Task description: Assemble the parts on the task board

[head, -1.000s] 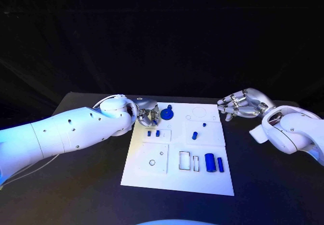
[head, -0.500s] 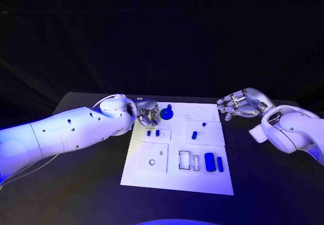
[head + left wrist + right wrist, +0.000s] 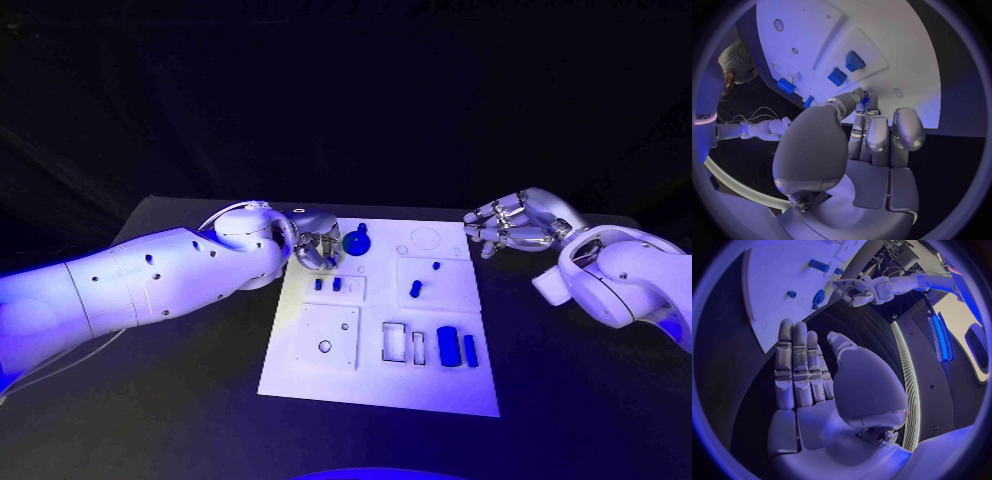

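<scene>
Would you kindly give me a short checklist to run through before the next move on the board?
1. Left hand holds a part: cannot tell; a little blue shows at its fingertips in the left wrist view.
2. Right hand free: ok, fingers apart, nothing held.
3. Right hand clear of the task board: ok, beside its far right corner.
4. Round blue part on the board: ok.
5. Two small blue parts accessible: ok, uncovered.

My right silver many-fingered hand (image 3: 814, 390) is hanging over the black table (image 3: 736, 360), fingers straight and side by side, thumb out a bit, nothing in it. The white flat task board (image 3: 773, 285) is past my fingertips. On it I can make out a blue cylinder part (image 3: 819, 265), a tiny blue peg (image 3: 791, 294) and a blue teardrop-shaped part (image 3: 819, 298). My left silver hand (image 3: 856, 291) is at the board's far side, just beside that teardrop part.
</scene>
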Controlling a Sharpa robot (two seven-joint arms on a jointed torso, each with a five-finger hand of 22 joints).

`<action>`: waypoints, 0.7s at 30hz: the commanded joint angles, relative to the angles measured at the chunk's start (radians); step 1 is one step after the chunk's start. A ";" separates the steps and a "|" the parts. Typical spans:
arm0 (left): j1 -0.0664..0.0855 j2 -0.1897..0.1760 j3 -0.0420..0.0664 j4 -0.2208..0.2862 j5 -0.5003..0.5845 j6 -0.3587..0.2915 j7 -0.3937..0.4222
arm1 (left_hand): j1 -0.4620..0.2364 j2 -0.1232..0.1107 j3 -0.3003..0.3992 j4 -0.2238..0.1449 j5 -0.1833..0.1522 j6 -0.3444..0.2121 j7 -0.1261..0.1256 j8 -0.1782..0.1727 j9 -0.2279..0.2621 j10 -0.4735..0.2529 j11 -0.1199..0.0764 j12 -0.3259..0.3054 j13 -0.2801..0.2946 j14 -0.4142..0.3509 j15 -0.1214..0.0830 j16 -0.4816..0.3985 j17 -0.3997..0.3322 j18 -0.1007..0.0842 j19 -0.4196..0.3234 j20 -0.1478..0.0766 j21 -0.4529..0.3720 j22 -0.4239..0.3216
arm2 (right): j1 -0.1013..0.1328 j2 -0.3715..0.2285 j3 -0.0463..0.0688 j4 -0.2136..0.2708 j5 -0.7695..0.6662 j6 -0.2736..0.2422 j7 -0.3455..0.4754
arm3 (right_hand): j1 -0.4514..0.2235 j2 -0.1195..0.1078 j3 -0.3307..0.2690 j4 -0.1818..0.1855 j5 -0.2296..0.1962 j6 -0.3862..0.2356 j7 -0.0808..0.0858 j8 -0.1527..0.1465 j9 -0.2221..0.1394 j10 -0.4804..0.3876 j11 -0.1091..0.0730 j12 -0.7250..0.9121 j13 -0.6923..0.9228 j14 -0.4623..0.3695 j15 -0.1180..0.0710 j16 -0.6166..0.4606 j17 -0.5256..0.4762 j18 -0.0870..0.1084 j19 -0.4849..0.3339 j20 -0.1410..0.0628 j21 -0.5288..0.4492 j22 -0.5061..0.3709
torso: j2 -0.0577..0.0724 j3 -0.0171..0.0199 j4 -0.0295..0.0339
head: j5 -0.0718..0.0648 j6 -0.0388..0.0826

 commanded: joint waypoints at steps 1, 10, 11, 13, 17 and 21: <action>-0.002 0.004 -0.002 0.004 -0.005 0.021 0.007 | 0.002 0.009 -0.007 0.001 0.000 0.006 0.000 -0.005 0.001 0.007 0.001 -0.005 -0.001 -0.001 -0.003 0.002 -0.001 -0.015 -0.002 0.002 0.005 0.000 | -0.001 0.001 0.001 0.000 -0.001 0.001 0.008 | 0.004 0.001 0.001 0.002 0.004 -0.007 -0.003 0.006 0.001 -0.009 0.001 -0.001 0.001 -0.007 0.002 -0.007 0.001 -0.003 -0.001 0.004 -0.006 -0.001 | 0.000 0.0006 -0.0002 | 0.000 0.000; -0.002 0.005 -0.002 0.004 -0.005 0.019 0.005 | 0.002 0.009 -0.007 0.001 0.000 0.006 0.000 -0.005 0.001 0.007 0.001 -0.005 0.000 -0.001 -0.003 0.001 -0.002 -0.015 -0.003 0.002 0.005 0.000 | -0.001 -0.001 0.001 0.001 -0.001 0.001 0.007 | 0.004 0.001 0.001 0.002 0.004 -0.007 -0.003 0.006 0.001 -0.009 0.001 -0.001 0.001 -0.007 0.002 -0.007 0.001 -0.003 -0.001 0.004 -0.006 -0.001 | 0.000 0.0011 -0.0008 | -0.001 -0.001; -0.002 0.005 -0.002 0.004 -0.005 0.018 0.005 | 0.002 0.009 -0.007 0.001 0.000 0.006 0.000 -0.005 0.001 0.007 0.001 -0.005 0.000 -0.001 -0.003 0.001 -0.002 -0.015 -0.003 0.002 0.005 0.000 | -0.001 -0.001 0.001 0.001 -0.001 0.001 0.007 | 0.004 0.001 0.001 0.002 0.004 -0.007 -0.003 0.006 0.001 -0.009 0.001 -0.001 0.001 -0.007 0.002 -0.007 0.001 -0.003 -0.001 0.004 -0.006 -0.001 | 0.000 0.0007 -0.0008 | -0.002 -0.001; -0.002 0.006 -0.002 0.005 -0.005 0.018 0.005 | 0.002 0.009 -0.007 0.001 0.000 0.006 0.000 -0.005 0.001 0.007 0.001 -0.005 0.000 -0.001 -0.003 0.001 -0.002 -0.015 -0.003 0.002 0.005 0.000 | -0.001 -0.001 0.001 0.002 -0.001 0.001 0.007 | 0.004 0.001 0.001 0.002 0.004 -0.007 -0.003 0.006 0.001 -0.009 0.001 -0.001 0.001 -0.007 0.002 -0.007 0.001 -0.003 -0.001 0.004 -0.006 -0.001 | 0.000 0.0005 -0.0011 | -0.002 -0.001; -0.002 0.006 -0.002 0.006 -0.005 0.018 0.005 | 0.002 0.009 -0.008 0.001 0.000 0.005 0.000 -0.006 0.000 0.007 0.001 -0.006 0.000 -0.001 -0.003 0.001 -0.003 -0.015 -0.003 0.001 0.005 0.000 | -0.001 -0.002 0.001 0.002 0.000 0.001 0.007 | 0.004 0.001 0.001 0.002 0.004 -0.007 -0.003 0.006 0.001 -0.009 0.001 -0.001 0.001 -0.007 0.002 -0.007 0.001 -0.003 -0.001 0.004 -0.006 -0.001 | 0.000 0.0007 -0.0010 | -0.003 -0.002; -0.002 0.006 -0.002 0.007 -0.005 0.016 0.004 | 0.002 0.009 -0.008 0.001 0.000 0.005 0.000 -0.006 0.000 0.007 0.001 -0.006 0.000 -0.001 -0.003 0.001 -0.003 -0.015 -0.003 0.001 0.005 0.000 | -0.001 -0.003 0.001 0.003 0.000 0.002 0.007 | 0.004 0.001 0.001 0.002 0.004 -0.007 -0.003 0.006 0.001 -0.009 0.001 -0.001 0.001 -0.007 0.002 -0.007 0.001 -0.003 -0.001 0.004 -0.006 -0.001 | 0.000 0.0002 0.0002 | -0.004 -0.003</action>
